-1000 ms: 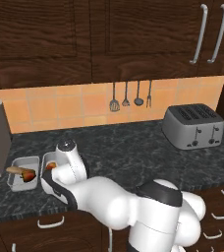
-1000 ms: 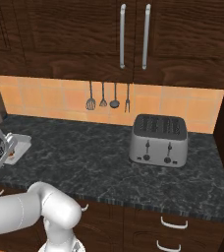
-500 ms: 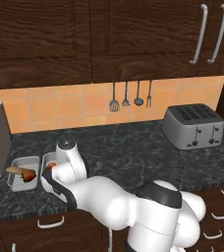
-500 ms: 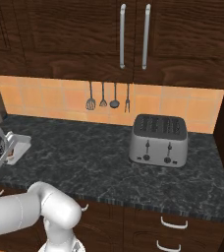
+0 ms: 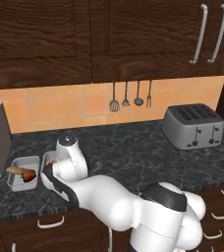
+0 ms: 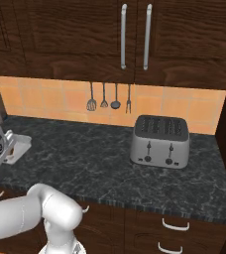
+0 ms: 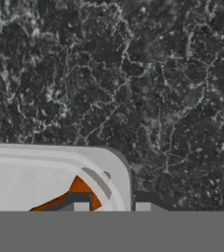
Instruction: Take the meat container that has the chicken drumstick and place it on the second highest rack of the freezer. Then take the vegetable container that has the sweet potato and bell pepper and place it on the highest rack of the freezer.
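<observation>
1. Hardly anything has shifted since a moment ago: the arm stays bent low over the left end of the table (image 5: pixel 133 147), and both containers sit where they were.
2. From the hand view, the end effector (image 7: pixel 112 206) stands over the right wall of the meat container (image 7: pixel 115 167), one fingertip inside the wall and one outside, drawn close around it.
3. Inside that wall lies the chicken drumstick (image 7: pixel 77 189), glossy orange-brown, just beside the inner fingertip.
4. In the left base view the meat container sits under the wrist, mostly hidden by it.
5. Just beside it to the left is the vegetable container (image 5: pixel 23 173), with the sweet potato (image 5: pixel 15 170) and the bell pepper (image 5: pixel 29 174) touching.
6. A toaster (image 5: pixel 193 126) stands well apart on the right.
</observation>
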Robot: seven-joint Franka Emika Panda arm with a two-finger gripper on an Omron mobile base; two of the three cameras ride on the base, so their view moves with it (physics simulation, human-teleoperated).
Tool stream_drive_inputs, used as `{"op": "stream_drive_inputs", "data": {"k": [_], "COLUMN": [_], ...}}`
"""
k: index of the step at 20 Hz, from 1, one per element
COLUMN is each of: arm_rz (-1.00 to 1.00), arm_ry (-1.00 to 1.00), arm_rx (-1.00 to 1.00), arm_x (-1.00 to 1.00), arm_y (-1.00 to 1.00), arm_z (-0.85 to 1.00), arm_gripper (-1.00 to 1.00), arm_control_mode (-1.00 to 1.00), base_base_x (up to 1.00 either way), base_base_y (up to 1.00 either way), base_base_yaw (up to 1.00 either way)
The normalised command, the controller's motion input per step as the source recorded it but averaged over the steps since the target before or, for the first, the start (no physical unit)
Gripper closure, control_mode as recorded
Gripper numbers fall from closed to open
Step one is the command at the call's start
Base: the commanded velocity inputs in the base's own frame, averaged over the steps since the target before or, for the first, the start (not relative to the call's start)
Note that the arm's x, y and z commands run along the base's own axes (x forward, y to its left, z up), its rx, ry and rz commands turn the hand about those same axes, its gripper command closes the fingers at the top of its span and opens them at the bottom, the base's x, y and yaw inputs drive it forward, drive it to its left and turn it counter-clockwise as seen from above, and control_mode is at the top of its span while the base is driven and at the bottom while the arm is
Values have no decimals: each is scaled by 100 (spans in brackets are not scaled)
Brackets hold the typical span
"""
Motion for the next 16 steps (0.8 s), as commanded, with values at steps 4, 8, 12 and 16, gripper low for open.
{"op": "stream_drive_inputs", "data": {"k": [4,8,12,16], "arm_rz": [0,0,0,0], "arm_ry": [0,0,6,2], "arm_rx": [8,6,0,0], "arm_x": [-19,-34,-11,0], "arm_y": [-43,-76,-71,-59], "arm_z": [39,20,33,35], "arm_gripper": [100,100,100,100], "arm_control_mode": [-100,-100,-100,-100], "base_base_x": [0,0,0,0], "base_base_y": [0,0,0,0], "base_base_yaw": [0,0,0,0]}}
